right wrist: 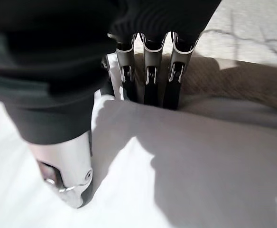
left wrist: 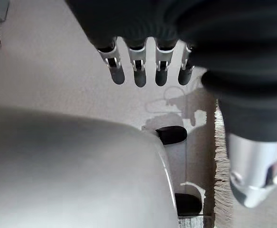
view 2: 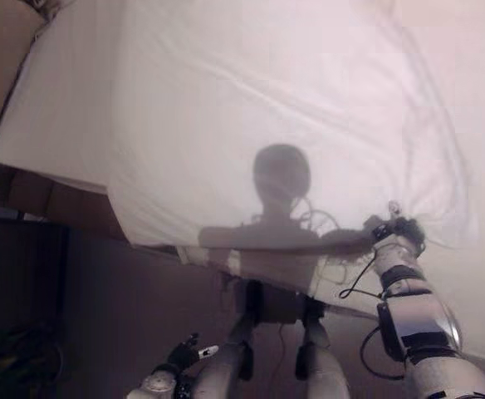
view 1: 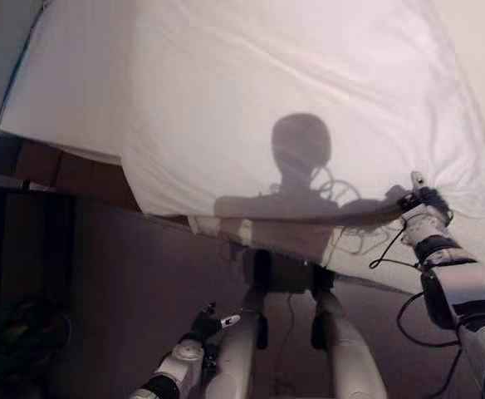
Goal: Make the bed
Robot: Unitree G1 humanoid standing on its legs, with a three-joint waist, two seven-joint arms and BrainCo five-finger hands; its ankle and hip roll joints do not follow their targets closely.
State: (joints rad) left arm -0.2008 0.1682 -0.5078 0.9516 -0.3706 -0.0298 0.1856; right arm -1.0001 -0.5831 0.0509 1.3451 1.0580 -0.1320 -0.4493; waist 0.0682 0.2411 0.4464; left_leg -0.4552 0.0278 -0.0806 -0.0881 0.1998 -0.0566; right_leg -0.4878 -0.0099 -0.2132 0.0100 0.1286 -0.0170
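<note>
A white duvet (view 1: 292, 100) covers the bed, its near edge hanging over the side. My right hand (view 1: 421, 204) is at that edge on the right, and creases in the cloth fan out from it. In the right wrist view the fingers (right wrist: 150, 71) go down behind a fold of the duvet (right wrist: 186, 171) while the thumb (right wrist: 67, 166) lies on top, so the hand is still open around the cloth. My left hand (view 1: 205, 320) hangs low by the floor, away from the bed, with its fingers (left wrist: 138, 71) straight and holding nothing.
A white mattress corner (view 1: 68, 75) juts out left of the duvet, above the dark bed base (view 1: 68, 174). Dark floor lies in front of the bed, with a dark heap (view 1: 18, 332) at the lower left. A fringed rug edge (left wrist: 221, 190) lies on the floor.
</note>
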